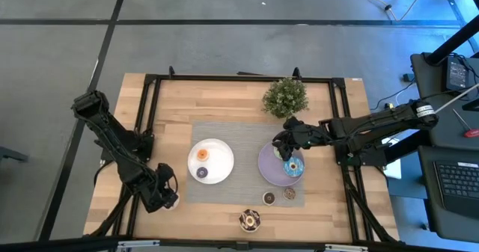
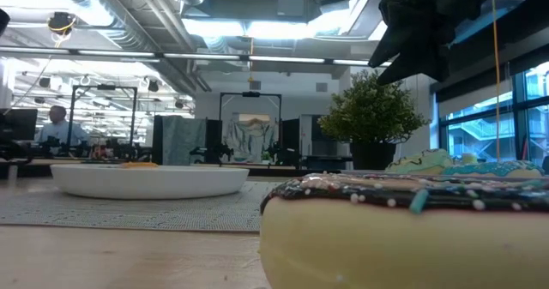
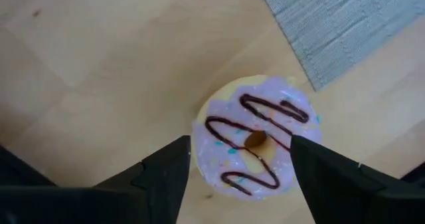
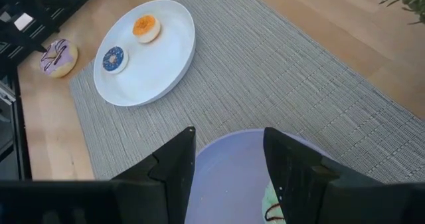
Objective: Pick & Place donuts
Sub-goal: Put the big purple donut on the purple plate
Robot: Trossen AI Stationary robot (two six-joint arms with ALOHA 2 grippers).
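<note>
From above, the left hand (image 1: 166,198) covers the pink donut (image 3: 255,135) beneath it. In the low view, the chocolate-sprinkled donut (image 2: 403,229) is cut off by the picture's edge and blurred, hiding much of the surface (image 2: 120,255) behind.

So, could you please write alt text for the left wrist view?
The open left gripper hovers directly above a pink donut with dark zigzag icing, its fingers on either side without touching. The donut lies on the wooden table, beside a grey mat's corner.

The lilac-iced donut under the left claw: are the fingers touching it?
Apart. The left wrist view shows the left gripper open above the donut, with neither finger touching it.
</note>
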